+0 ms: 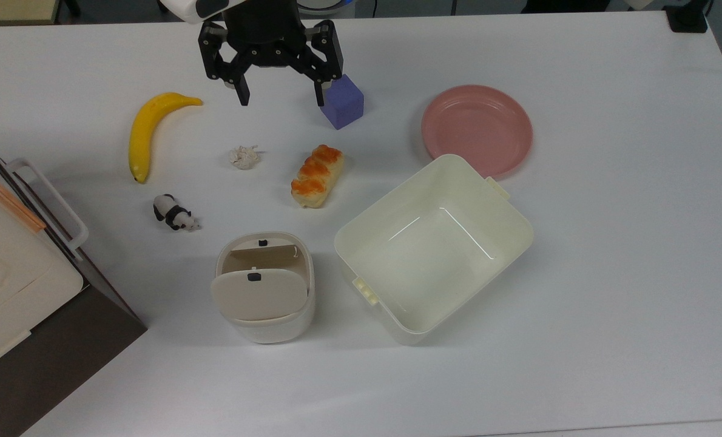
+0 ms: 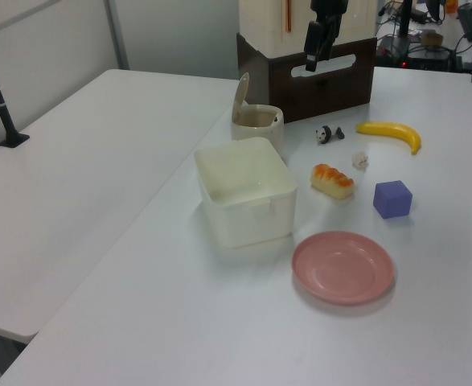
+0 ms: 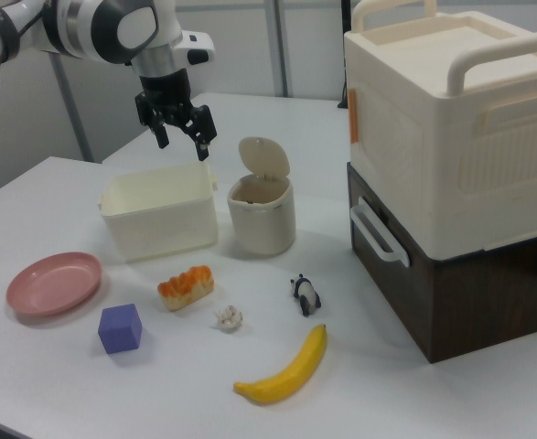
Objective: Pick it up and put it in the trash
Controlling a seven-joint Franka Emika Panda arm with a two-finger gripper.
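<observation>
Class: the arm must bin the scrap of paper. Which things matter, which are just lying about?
Matter: paper wad, flap-lid bin, open tool.
Lying about: banana, panda, bread, purple cube, pink plate, lidless tub.

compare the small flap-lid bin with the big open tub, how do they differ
The flap-lid bin is smaller and rounded; the open tub is larger and boxier. The bin has a beige swing flap, tilted open; the tub has no lid. Both are cream-white plastic and stand side by side on the table.
</observation>
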